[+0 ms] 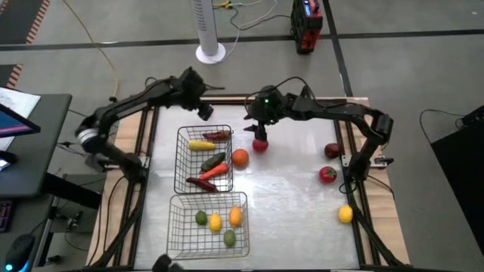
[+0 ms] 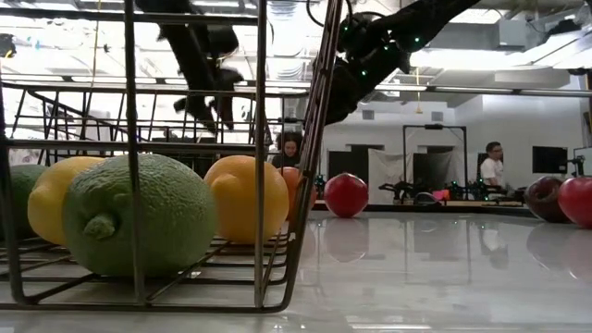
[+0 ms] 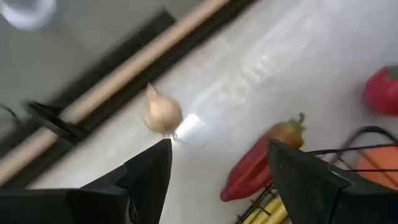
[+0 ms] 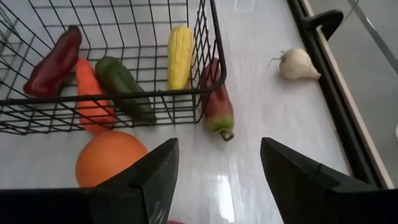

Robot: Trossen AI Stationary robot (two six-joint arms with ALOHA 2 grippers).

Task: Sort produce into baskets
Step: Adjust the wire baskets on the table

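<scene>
My left gripper (image 3: 220,146) hangs open over the table's far edge, by the far basket (image 1: 181,162). A white garlic (image 3: 163,114) lies on the table just ahead of it. A red-green chilli (image 3: 255,165) lies by that basket's far right corner, outside the wire wall in the right wrist view. My right gripper (image 4: 219,142) is open and holds nothing. It hangs above a red round fruit (image 1: 260,144), which rests on the table (image 2: 346,195). An orange fruit (image 4: 109,165) sits beside the basket. The near basket (image 1: 175,227) holds several round fruits.
The far basket holds yellow corn (image 1: 201,144), a cucumber (image 1: 214,161), a carrot (image 1: 215,171) and a dark red chilli (image 1: 200,183). At the table's right lie a dark red fruit (image 1: 333,150), a red one (image 1: 327,174) and a yellow one (image 1: 345,214). People stand in the room behind.
</scene>
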